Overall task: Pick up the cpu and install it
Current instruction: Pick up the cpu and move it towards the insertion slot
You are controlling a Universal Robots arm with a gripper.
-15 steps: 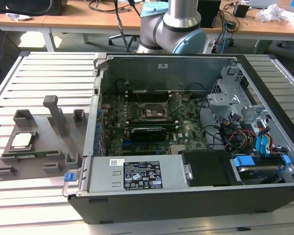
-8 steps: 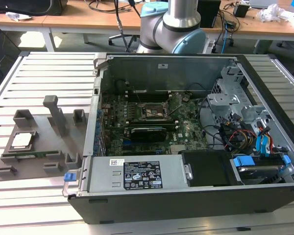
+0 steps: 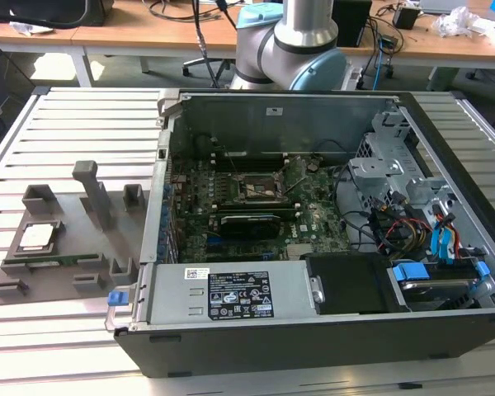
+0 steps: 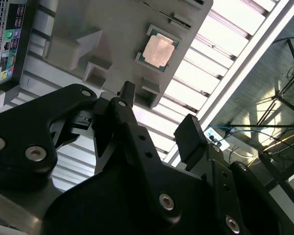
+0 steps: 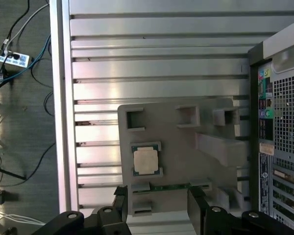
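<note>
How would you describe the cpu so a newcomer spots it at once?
Start from the open computer case; at the exterior view's left of it lies a grey fixture tray. The cpu sits in a square recess of that tray. It is the only shiny silver square there, unlike the long green memory stick beside it.

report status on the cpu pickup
Black gripper open, empty, above grey plastic fixture. Silver-topped square cpu seated in its pocket, untouched. Nothing between them.
</note>
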